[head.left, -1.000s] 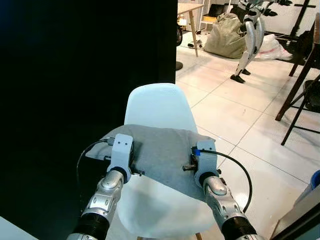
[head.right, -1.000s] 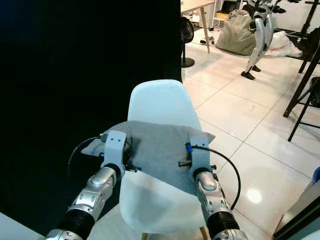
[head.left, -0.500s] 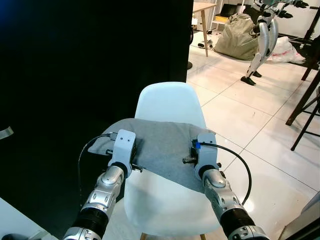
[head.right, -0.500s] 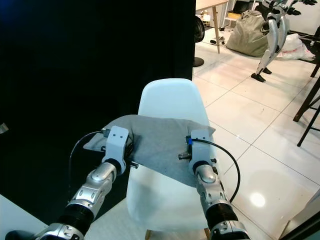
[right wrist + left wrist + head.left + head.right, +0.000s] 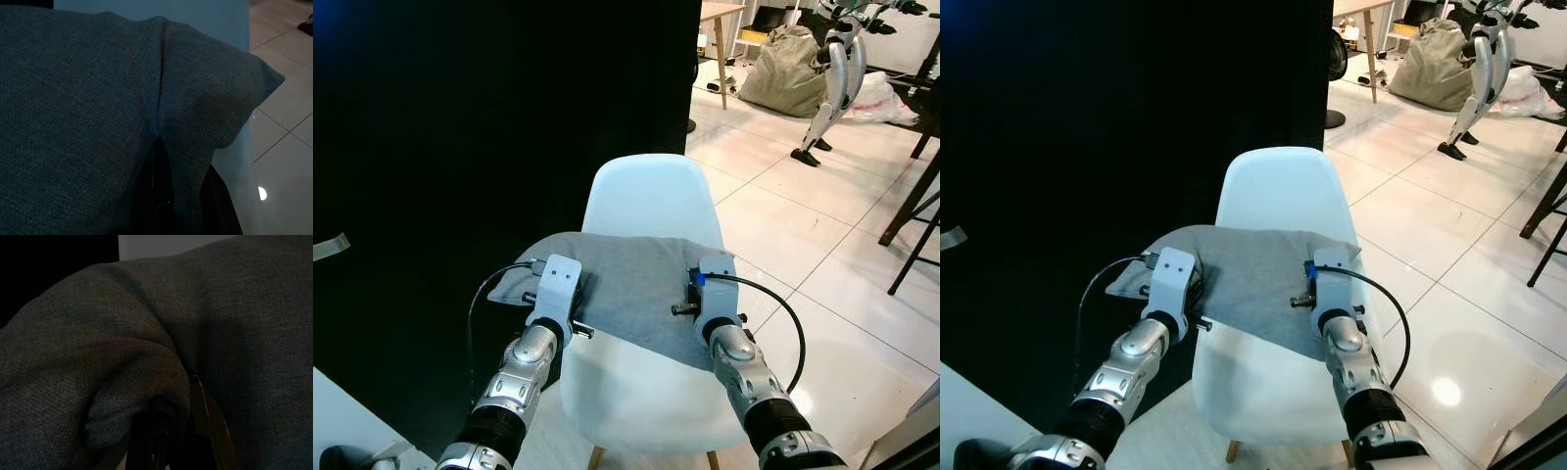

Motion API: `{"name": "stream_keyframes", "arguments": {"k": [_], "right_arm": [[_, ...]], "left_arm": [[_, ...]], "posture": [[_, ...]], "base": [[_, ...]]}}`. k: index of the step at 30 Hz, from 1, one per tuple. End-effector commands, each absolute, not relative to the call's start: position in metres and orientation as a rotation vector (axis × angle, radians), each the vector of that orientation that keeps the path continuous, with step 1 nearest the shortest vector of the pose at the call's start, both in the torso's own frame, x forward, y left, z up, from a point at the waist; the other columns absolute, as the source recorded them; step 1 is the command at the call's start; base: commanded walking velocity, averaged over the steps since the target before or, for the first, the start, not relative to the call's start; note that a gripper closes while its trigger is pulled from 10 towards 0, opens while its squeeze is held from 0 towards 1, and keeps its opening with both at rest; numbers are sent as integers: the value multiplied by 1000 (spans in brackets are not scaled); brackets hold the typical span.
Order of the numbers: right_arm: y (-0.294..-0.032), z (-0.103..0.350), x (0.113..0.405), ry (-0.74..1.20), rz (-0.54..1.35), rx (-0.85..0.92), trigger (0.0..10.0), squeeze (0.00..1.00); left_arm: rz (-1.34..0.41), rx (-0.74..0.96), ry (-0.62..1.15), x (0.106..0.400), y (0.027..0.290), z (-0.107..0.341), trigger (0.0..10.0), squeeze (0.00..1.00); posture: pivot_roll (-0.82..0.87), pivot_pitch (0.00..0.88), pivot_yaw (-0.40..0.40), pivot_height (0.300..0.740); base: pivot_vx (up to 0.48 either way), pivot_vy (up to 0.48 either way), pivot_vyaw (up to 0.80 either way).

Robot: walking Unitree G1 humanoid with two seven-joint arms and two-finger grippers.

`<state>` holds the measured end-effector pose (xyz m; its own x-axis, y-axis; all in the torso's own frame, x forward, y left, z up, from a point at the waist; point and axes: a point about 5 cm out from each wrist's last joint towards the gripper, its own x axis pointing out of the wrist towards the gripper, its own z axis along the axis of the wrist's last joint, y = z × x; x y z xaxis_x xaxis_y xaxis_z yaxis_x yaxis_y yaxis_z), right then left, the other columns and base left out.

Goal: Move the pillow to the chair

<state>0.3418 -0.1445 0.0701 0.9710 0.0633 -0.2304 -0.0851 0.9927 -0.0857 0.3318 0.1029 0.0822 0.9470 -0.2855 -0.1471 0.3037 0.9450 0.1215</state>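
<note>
Left eye view: the grey pillow (image 5: 628,284) hangs above the seat of the white chair (image 5: 646,201), carried flat between both arms. The left tool (image 5: 551,294) holds its left edge and the right tool (image 5: 713,294) its right edge — a two-sided hold that keeps the soft cushion spread and level, not sagging from one corner. The pillow's far edge lies against or just in front of the chair back; its near edge overhangs the seat without clear contact. A black curtain (image 5: 460,127) stands just left of the chair. On the tiled floor (image 5: 803,225) well beyond it are a sack (image 5: 783,73) and another robot's legs (image 5: 832,88).

Right eye view: same arrangement. The pillow sits left of the seat's centre, both wrists roughly level. Judgement: carry is essentially complete; lowering and release remain.

Left wrist view: dim. Grey fabric bunches into a fold directly over the dark fingers (image 5: 205,431), which are pressed together on that fold — the left tool is pinching the pillow.

Right wrist view: a crease in the fabric runs straight down into the fingers (image 5: 161,196), closed on the cloth — the right tool is pinching the pillow near its corner. The pale chair shell shows behind the pillow.
</note>
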Motion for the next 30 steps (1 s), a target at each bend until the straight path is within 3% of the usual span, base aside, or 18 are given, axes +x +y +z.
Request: {"name": "stream_keyframes", "arguments": {"k": [1, 6, 22, 30], "right_arm": [[-135, 82, 348, 170, 106, -130, 10000, 0], [-133, 85, 350, 151, 148, -116, 10000, 0], [-131, 93, 360, 157, 154, -177, 10000, 0], [-131, 114, 374, 99, 100, -125, 10000, 0]], "left_arm": [[-379, 202, 106, 331, 92, 82, 10000, 0], [-510, 224, 90, 326, 78, 80, 10000, 0], [-522, 342, 33, 341, 78, 91, 10000, 0], [-480, 477, -121, 359, 76, 122, 10000, 0]], "posture": [[26, 57, 66, 645], [23, 70, 56, 625], [0, 134, 34, 600], [-4, 212, 21, 580]], "base": [[0, 0, 0], [0, 0, 0], [0, 0, 0], [0, 0, 0]]}}
